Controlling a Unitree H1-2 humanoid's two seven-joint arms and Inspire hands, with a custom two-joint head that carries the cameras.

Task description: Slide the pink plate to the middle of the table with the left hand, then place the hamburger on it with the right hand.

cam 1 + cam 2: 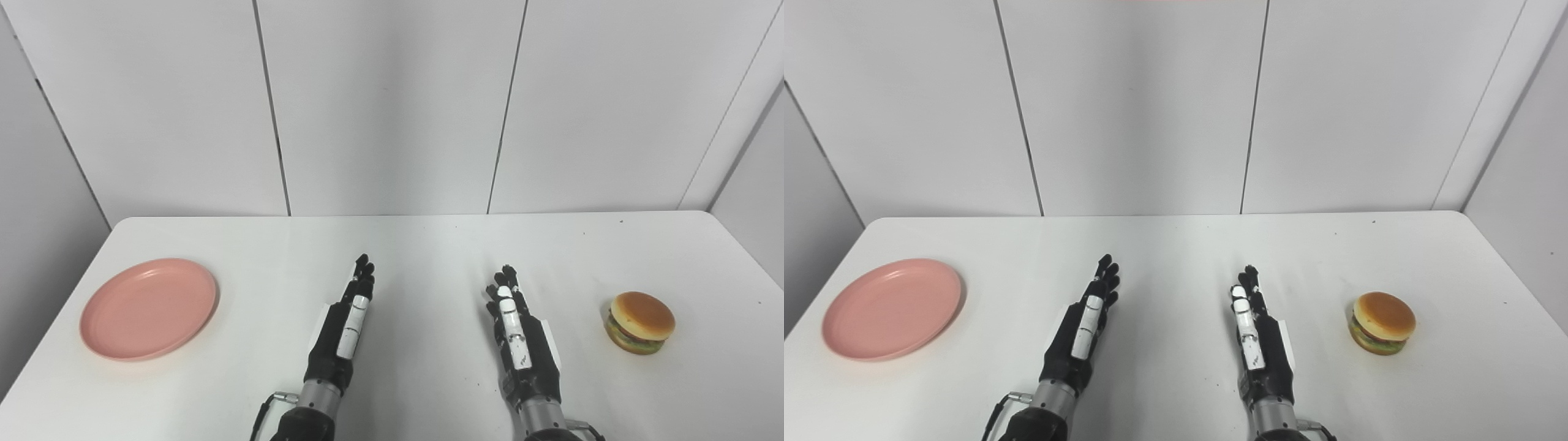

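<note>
A round pink plate (149, 307) lies empty at the left side of the white table (429, 245). A hamburger (640, 322) with a golden bun sits at the right side. My left hand (346, 327) is open and empty, fingers stretched forward, above the table's near middle, well right of the plate. My right hand (517, 334) is also open and empty, fingers stretched forward, left of the hamburger and apart from it. The same scene shows in the right eye view: plate (892, 308), hamburger (1382, 323), left hand (1081, 331), right hand (1255, 334).
White wall panels (392, 104) stand behind the table's far edge. Bare table surface lies between and beyond the two hands. The plate sits close to the table's left edge.
</note>
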